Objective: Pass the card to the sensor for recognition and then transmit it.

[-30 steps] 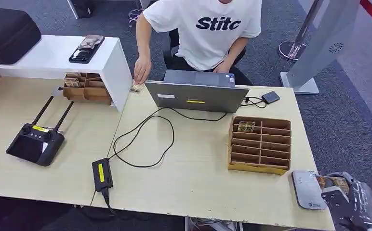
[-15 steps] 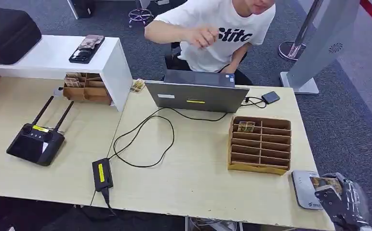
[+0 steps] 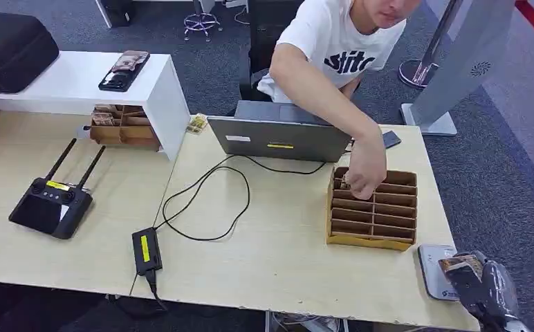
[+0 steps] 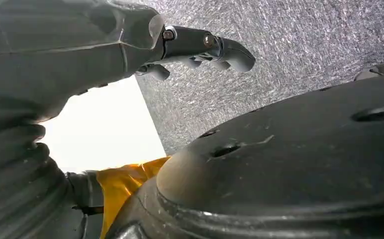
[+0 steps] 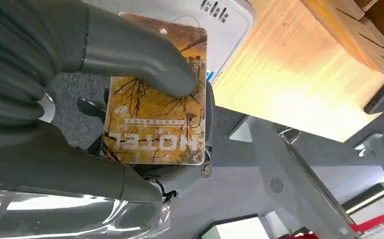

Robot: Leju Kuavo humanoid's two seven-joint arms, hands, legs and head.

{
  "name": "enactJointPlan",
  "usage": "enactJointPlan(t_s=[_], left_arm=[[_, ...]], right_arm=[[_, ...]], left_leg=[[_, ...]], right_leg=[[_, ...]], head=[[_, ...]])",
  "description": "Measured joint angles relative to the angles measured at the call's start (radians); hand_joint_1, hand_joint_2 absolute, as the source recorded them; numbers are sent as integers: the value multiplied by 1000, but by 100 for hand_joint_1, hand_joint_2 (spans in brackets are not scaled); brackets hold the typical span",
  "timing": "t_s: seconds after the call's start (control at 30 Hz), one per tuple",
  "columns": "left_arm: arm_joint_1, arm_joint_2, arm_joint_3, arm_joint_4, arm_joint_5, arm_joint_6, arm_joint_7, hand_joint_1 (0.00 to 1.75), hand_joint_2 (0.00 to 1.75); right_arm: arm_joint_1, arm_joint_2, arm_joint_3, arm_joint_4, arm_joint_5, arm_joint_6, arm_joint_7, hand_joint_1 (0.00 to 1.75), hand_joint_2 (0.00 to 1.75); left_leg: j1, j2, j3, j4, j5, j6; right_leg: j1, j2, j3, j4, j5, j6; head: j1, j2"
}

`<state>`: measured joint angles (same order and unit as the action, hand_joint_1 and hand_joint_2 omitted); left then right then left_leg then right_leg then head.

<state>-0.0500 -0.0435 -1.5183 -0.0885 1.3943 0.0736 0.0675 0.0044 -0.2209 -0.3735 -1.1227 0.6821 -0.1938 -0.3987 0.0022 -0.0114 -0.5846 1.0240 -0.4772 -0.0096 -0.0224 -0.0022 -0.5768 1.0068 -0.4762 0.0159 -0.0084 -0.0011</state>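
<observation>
The robot's right hand (image 3: 482,283) is at the near right corner of the worktop (image 3: 278,256). It holds a card (image 5: 156,104) with yellow trees and the word HOTEL on it. The thick grey thumb (image 5: 145,55) presses down on the card's face, and the fingers sit under it, so the card is pinched between them. In the head view the card (image 3: 460,263) sits over the right edge of the sensor (image 3: 434,270), a flat white box lying at the worktop's corner. From the pictures you cannot tell if the card touches the sensor.

The left hand (image 4: 200,47) hangs down over grey carpet. Its dark fingers (image 4: 232,52) are curled a little and hold nothing, but you cannot tell if they are spread or pressed together.

A brown cardboard box with many slots (image 3: 373,207) stands just beside the sensor, farther from the robot. A person in a white shirt (image 3: 333,48) sits across the worktop and reaches one hand (image 3: 366,169) into the far slots of that box. A grey laptop (image 3: 280,131) stands in front of the person, and a black cable (image 3: 209,200) runs from it to a black power brick (image 3: 146,250). A black remote with two antennas (image 3: 51,204) lies on the left. A phone (image 3: 124,70) lies on a white shelf (image 3: 77,79).
</observation>
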Motion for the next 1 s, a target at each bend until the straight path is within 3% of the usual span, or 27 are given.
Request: enactJointPlan(t_s=[0.43, 0.83, 1.0], left_arm=[[0, 0, 0, 0, 6, 0, 0, 0, 175], [1, 0, 0, 0, 21, 0, -2, 0, 175], [1, 0, 0, 0, 21, 0, -2, 0, 175]], right_arm=[[8, -3, 4, -45, -15, -24, -11, 175, 175], [81, -26, 5, -363, -72, -58, -10, 175, 175], [94, -29, 5, -436, -74, -58, -10, 175, 175]], left_leg=[[0, 0, 0, 0, 0, 0], [0, 0, 0, 0, 0, 0], [0, 0, 0, 0, 0, 0]], right_leg=[[0, 0, 0, 0, 0, 0], [0, 0, 0, 0, 0, 0], [0, 0, 0, 0, 0, 0]], head=[[0, 0], [0, 0], [0, 0]])
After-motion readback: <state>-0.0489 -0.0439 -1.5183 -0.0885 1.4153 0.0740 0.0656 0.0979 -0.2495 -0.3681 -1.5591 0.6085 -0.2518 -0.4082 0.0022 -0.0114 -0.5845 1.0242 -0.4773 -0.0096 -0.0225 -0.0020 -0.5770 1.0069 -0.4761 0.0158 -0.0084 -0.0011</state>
